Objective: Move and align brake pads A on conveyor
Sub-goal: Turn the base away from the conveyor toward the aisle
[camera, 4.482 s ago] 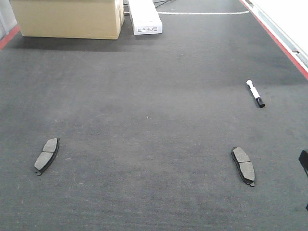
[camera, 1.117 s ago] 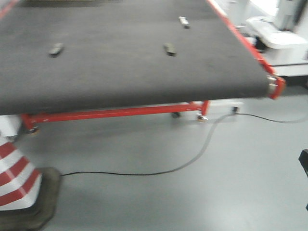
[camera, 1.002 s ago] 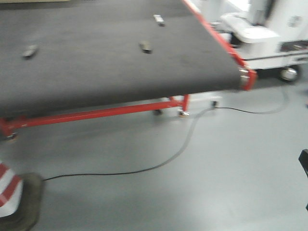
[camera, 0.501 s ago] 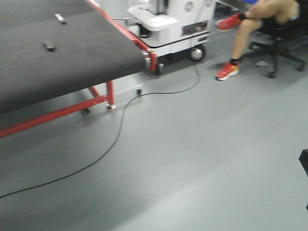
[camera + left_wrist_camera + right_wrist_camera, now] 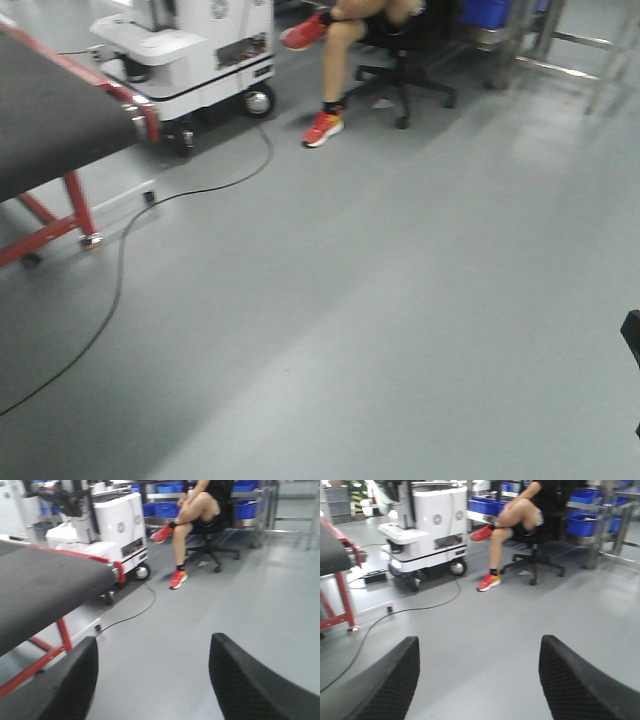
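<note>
While the wide dark-grey conveyor belt with red edges [image 5: 37,586] stands to the left, your left hand [image 5: 154,680] and right hand [image 5: 479,680] both spread wide, empty, above the smooth grey floor [image 5: 400,300].

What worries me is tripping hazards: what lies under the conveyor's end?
Under the conveyor: red frame legs and a black cable trailing across the grey floor. Farther in, the belt covers the view.

Bright, even overhead light; a pale sheen lies on the floor [image 5: 540,150] toward 2 o'clock, soft shadow below the conveyor [image 5: 50,110] toward 8 o'clock. Every view is smeared with blur, edges soft.
</note>
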Controlling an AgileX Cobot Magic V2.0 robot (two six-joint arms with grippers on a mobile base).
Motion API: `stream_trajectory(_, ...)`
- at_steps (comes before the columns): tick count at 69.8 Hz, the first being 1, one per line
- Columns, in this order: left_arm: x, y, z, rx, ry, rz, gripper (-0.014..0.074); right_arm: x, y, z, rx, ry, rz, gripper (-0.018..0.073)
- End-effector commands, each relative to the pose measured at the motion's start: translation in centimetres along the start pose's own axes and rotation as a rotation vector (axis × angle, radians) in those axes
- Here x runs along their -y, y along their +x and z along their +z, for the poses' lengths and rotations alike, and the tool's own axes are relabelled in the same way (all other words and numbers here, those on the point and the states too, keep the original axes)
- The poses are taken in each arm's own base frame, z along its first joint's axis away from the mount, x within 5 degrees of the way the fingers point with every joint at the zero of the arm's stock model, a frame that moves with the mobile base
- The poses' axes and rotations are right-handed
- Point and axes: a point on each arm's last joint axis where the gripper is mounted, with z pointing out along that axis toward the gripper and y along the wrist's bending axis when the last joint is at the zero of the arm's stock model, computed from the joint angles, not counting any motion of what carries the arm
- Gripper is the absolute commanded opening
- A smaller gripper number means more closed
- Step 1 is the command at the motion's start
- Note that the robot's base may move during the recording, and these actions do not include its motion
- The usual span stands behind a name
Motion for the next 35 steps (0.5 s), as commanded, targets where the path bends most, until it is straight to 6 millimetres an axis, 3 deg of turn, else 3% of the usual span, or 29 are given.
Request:
stream_trajectory(1, -0.06, -1.33, -0.13, 0.082, 0.0, -0.008, 0.047, -0.02, -1.58, -0.16, 0.099, -0.001, -0.009, 0.0494)
stream_trajectory(35, -0.06, -1.33, -0.13, 0.082, 0.0, -0.008, 0.047, -0.02, -1.58, -0.16, 0.099, -0.001, -0.009, 0.0494)
